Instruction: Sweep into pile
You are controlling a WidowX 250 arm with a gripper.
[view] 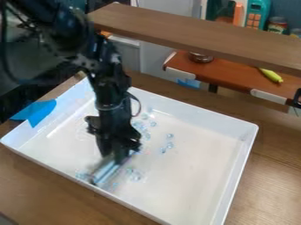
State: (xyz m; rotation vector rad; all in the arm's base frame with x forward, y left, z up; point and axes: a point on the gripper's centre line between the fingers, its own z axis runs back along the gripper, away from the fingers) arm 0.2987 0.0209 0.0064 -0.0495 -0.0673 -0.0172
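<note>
The gripper (117, 157) is clamped on 1 pale blue tool (104, 172) beneath it; bluish bits (170, 136) lie around it in the tray (238, 160).

Wood table (273, 147), brown, grain visible. White tray (194, 113) sits flat on it: rectangular, raised walls. Bare wood shows in front of the tray, to its right and behind it. Blue tape (41, 110) laps over the tray's left rim. Another blue strip (189, 83) is behind the tray, at the table's back edge.
</note>
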